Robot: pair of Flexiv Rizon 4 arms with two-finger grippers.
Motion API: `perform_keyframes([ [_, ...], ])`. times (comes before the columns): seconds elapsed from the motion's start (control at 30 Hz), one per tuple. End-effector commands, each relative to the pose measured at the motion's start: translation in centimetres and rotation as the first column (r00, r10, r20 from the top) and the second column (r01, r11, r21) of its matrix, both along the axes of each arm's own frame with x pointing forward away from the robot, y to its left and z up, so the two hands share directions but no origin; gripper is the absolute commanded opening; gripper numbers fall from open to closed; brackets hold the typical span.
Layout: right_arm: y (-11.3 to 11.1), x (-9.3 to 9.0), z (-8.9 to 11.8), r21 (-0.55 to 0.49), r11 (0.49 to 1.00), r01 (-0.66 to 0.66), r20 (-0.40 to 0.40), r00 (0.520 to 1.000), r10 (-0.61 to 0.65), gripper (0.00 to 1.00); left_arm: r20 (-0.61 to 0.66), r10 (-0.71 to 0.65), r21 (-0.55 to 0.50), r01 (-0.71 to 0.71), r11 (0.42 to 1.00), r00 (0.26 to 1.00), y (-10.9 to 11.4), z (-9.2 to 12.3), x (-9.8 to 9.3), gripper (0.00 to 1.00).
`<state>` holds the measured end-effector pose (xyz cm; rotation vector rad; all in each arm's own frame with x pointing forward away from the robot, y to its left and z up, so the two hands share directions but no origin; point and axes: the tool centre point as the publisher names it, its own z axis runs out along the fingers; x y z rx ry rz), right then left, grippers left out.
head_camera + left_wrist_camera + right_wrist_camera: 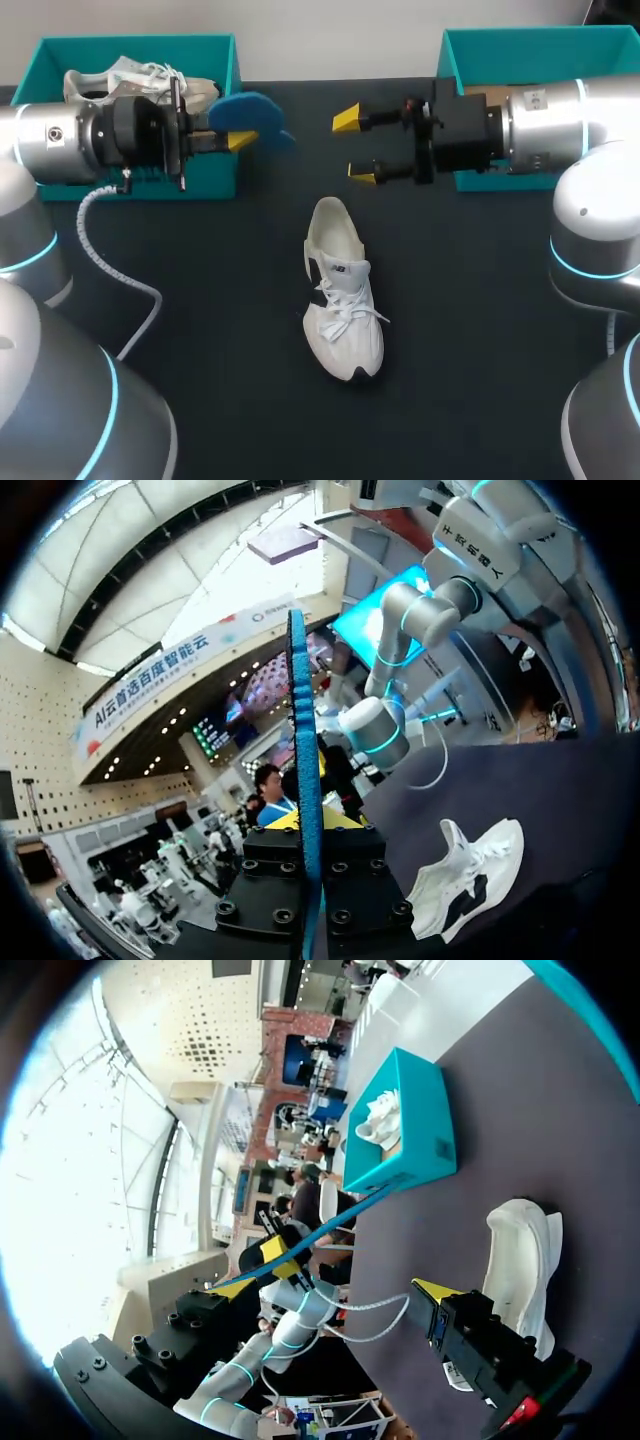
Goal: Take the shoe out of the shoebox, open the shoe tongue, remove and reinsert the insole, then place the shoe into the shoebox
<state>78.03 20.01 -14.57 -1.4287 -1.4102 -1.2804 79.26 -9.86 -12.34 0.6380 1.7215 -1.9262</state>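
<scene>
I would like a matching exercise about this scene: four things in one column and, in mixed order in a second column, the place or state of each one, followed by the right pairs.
Column one
1. blue insole
2. white shoe
3. right gripper
4. left shoebox

Column two
a. open, holding nothing
b. has a second shoe inside
c. lying on the table, outside both boxes
d. clamped in the left gripper

Pairs: 1-d, 2-c, 3-a, 4-b

The table (230, 330) is dark, almost black and matte. Its far edge runs straight across the head view, and even light leaves only faint, soft shadows.
</scene>
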Motion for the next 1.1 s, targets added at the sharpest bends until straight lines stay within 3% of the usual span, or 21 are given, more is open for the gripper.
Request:
perform_keyframes([
  [0.03,0.3,0.0,-0.1,-0.001,1.000,0.004,0.000,1.000,-0.004,1.00,0.364,0.017,-0.016,-0.012,1.000,0.931,0.3,-0.9,0.3,0.00],
  [0.27,0.3,0.0,-0.1,-0.001,1.000,0.004,0.000,1.000,-0.004,1.00,0.655,0.000,-0.001,0.001,1.000,0.755,0.6,-1.7,1.3,0.00],
  [0.57,0.3,0.0,-0.1,-0.001,1.000,0.004,0.000,1.000,-0.004,1.00,0.841,-0.012,0.040,-0.038,0.998,0.541,0.9,-2.6,2.0,0.00],
  [0.6,0.3,0.0,-0.1,-0.001,1.000,0.004,0.000,1.000,-0.004,1.00,0.830,-0.002,0.038,-0.053,0.998,0.558,0.8,-2.8,2.1,0.00],
  [0.83,0.7,-0.1,-0.3,0.007,1.000,-0.010,-0.004,1.000,0.010,1.00,0.877,0.007,0.042,-0.091,0.995,0.480,0.2,-3.4,2.9,0.00],
  [1.1,2.3,-0.3,-0.4,0.022,0.998,-0.062,-0.002,0.998,0.062,1.00,0.875,0.026,0.032,-0.111,0.993,0.484,-1.0,-3.8,3.7,0.00],
])
